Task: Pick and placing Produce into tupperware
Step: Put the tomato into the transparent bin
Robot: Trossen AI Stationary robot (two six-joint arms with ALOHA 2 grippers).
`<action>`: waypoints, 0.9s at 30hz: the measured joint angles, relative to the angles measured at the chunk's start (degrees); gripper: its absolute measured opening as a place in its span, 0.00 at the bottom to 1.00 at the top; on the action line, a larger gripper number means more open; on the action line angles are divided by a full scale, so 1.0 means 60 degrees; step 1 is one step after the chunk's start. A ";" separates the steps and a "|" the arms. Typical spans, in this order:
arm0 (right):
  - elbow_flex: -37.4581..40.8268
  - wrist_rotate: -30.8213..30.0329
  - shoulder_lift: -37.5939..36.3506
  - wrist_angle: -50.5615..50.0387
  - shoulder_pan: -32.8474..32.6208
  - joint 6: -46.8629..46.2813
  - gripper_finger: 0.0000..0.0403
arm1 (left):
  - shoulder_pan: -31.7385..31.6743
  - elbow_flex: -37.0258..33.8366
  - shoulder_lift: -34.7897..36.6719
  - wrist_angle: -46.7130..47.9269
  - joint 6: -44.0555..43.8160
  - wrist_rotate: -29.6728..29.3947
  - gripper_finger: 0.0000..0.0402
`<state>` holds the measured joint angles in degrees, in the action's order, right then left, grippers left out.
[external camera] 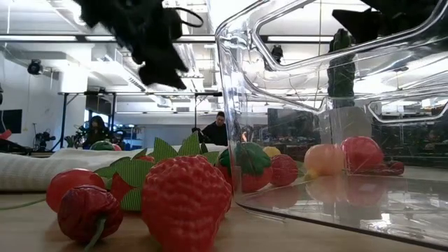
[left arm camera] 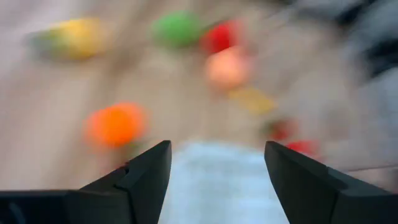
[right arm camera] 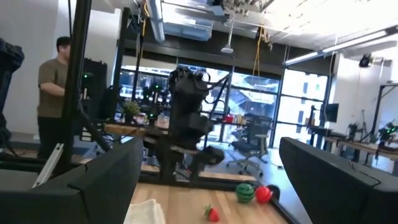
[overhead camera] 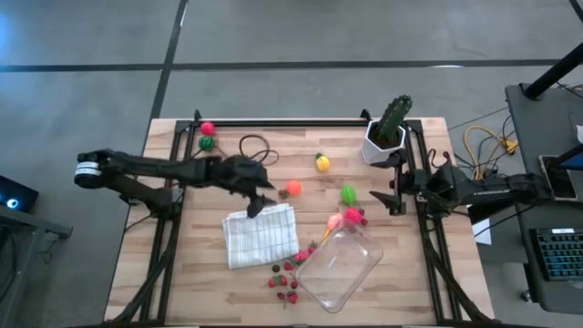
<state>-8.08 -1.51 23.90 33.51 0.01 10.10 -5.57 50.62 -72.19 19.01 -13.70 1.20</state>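
The left gripper's (overhead camera: 258,206) fingers (left arm camera: 146,174) are held apart, empty, above the folded cloth's (overhead camera: 261,235) upper edge, near an orange fruit (overhead camera: 293,189). The right gripper (overhead camera: 390,189) is parked wide open at the table's right edge. The tupperware (overhead camera: 339,266) is seen right of the cloth, with produce (overhead camera: 284,282) scattered beside it.

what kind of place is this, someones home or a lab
Most likely a robotics lab or open workshop, not a home. The wooden table sits in a metal frame with two robot arms mounted on it, the room behind has exposed ceiling ducts and office chairs, and a keyboard sits beside the rig.
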 joint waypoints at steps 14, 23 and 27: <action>-0.0130 -0.0012 0.0488 -0.0038 0.0000 -0.3359 0.91 | -0.0261 0.3008 -0.0372 0.3071 -0.4556 -0.2495 0.61; -0.0126 -0.0012 0.0481 -0.0027 0.0000 -0.3466 0.91 | -0.0250 0.2910 -0.0246 0.0759 -0.4574 -0.2152 0.61; -0.0126 -0.0012 0.0481 -0.0026 0.0000 -0.3973 0.91 | -0.0254 0.2862 -0.0246 0.0787 -0.4104 -0.2152 0.61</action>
<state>-8.84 -1.58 26.79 33.35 0.01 -13.74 -7.09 67.79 -73.67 23.73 -38.33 -11.71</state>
